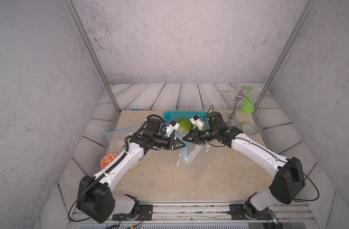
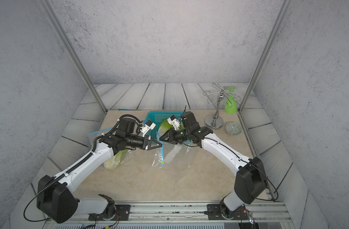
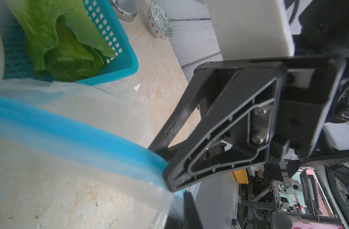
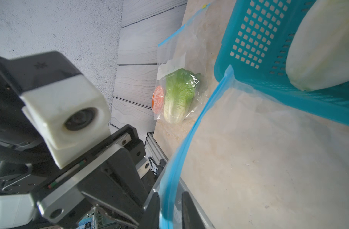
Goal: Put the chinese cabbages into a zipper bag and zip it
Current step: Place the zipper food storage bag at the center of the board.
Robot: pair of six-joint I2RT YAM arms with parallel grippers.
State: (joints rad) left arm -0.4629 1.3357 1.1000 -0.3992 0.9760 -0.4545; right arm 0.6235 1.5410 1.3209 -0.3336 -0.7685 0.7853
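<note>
- The left gripper is pressed together, pinching the zipper bag at its blue zip strip. The right gripper meets it tip to tip over the middle of the bench.
- Only the right wrist view shows the right gripper's fingers slightly apart with the strip between them. I cannot tell whether they press it.
- One of the chinese cabbages lies in the teal basket, just behind both grippers. The left wrist view shows its leaves against the basket wall.
- Another of the chinese cabbages sits inside a second bag, partly under the left arm and beside an orange plate.
- In the right wrist view the zipper bag's lip touches the basket's corner.
- The bench near the arm bases is bare. A glass rack and a patterned bowl crowd the far right.
</note>
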